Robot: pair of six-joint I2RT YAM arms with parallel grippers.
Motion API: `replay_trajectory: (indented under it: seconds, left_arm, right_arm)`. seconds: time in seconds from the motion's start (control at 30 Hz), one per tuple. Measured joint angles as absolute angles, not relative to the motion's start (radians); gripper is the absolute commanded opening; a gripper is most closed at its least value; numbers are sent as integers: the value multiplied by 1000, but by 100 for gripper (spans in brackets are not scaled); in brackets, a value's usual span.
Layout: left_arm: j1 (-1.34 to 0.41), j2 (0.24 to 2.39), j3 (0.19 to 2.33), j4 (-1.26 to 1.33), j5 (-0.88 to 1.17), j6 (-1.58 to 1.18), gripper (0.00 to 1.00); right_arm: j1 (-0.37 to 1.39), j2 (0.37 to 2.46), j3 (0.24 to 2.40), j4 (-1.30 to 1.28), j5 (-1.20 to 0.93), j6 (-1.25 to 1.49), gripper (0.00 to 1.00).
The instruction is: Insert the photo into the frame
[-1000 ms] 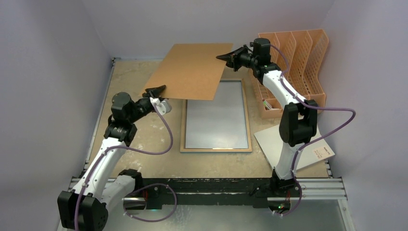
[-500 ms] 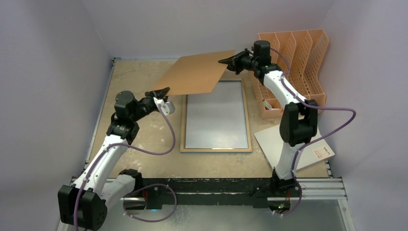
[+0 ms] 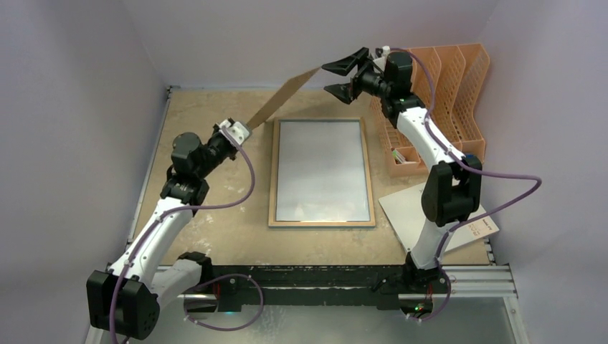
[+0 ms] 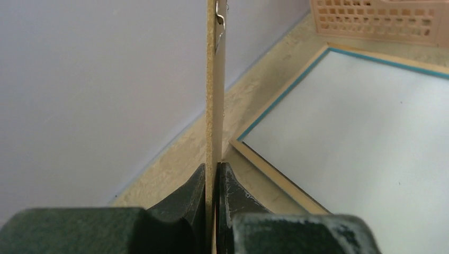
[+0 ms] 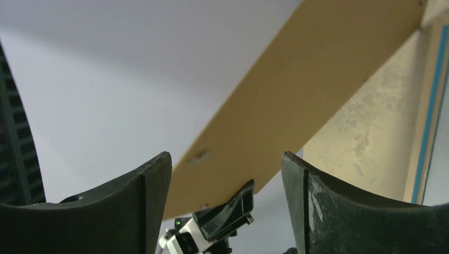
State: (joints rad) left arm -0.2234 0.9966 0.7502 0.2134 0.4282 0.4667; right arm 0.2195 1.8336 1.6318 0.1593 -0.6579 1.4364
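With the left gripper pinching the low corner of the backing board and the right gripper spread wide past its high end, the left should hold firm and swing the board sideways, clear of the frame lying flat below both; no photo shows.

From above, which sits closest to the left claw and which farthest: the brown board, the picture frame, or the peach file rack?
1. brown board: clamped in the left gripper, slanting up toward the back.
2. frame: lying flat just to the gripper's right.
3. peach file rack: far right, at the back.
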Motion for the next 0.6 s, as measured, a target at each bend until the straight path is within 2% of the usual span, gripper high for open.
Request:
replay_trajectory:
  seconds: [0.17,0.43,0.6]
  left_arm:
    - [-223,1005,756,256,326,334,0]
    - [-223,1042,854,196,229,247,0]
    - [-223,1082,1004,121,167,215,0]
  right_arm:
    - [221,1831,1636,269,-708,1365,75]
    - [222,1845,1840,118,-646,967,75]
    - [222,1840,1889,88,-615,769,76]
